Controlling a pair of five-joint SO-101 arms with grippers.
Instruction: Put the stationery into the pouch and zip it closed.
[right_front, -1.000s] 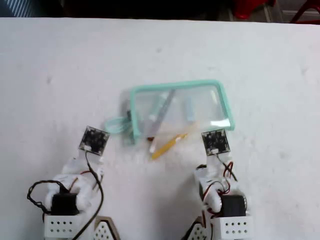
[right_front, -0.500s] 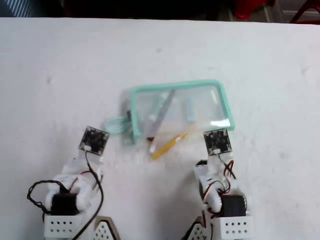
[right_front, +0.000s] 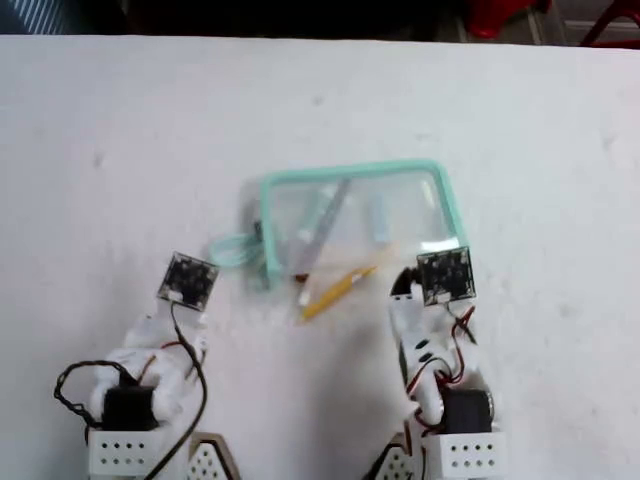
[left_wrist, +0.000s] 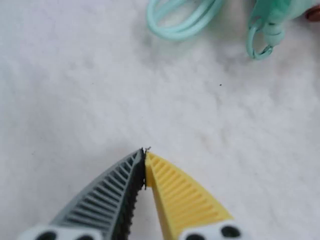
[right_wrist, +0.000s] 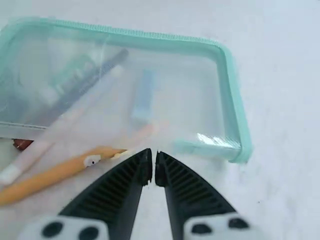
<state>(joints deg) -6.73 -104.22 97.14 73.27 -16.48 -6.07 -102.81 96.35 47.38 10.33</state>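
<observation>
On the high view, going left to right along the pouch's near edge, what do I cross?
left pincer → teal strap loop → yellow pencil → right pincer

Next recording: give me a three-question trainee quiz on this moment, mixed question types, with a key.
1. True or false: the yellow pencil lies wholly inside the clear pouch with the mint-green zip border.
2. Multiple choice: the left gripper is A) wide open, B) shut, holding nothing, C) shut on the pencil.
3. Short answer: what colour is the small block seen through the pouch's clear wall?

Key
1. False: part of the pencil sticks out of the pouch onto the table.
2. B.
3. Light blue.
</observation>
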